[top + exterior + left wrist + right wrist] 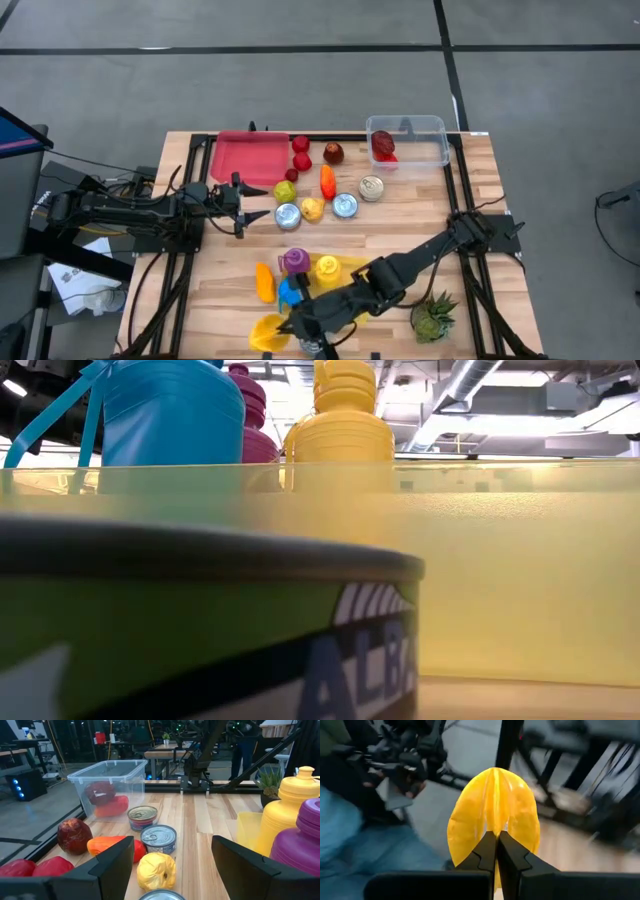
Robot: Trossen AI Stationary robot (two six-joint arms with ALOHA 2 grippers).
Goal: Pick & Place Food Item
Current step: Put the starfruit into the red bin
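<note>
My right gripper (293, 322) reaches to the table's near edge and is shut on a yellow ribbed food item (268, 332), which fills the right wrist view (492, 815). My left gripper (255, 203) hovers open at the table's left, pointing toward the loose food. A yellow lemon-like fruit (156, 870) and a tin can (159, 838) lie just ahead of it. A clear bin (425, 128) at the far right holds a red item (384, 145). A red tray (250, 158) sits at the far left. My right gripper pinches the yellow food item between its two shut fingers (487, 851) at the item's near edge (495, 827), on one of its ribs. The item stands out past the fingertips. It is clear of the table.
Red fruits (301, 152), a dark red fruit (333, 153), an orange piece (327, 180) and cans (345, 205) lie mid-table. Purple (295, 261), blue (290, 292) and yellow (327, 267) bottles stand by a yellow container (520, 580). Near edge: a can (200, 630) and a plant (435, 318).
</note>
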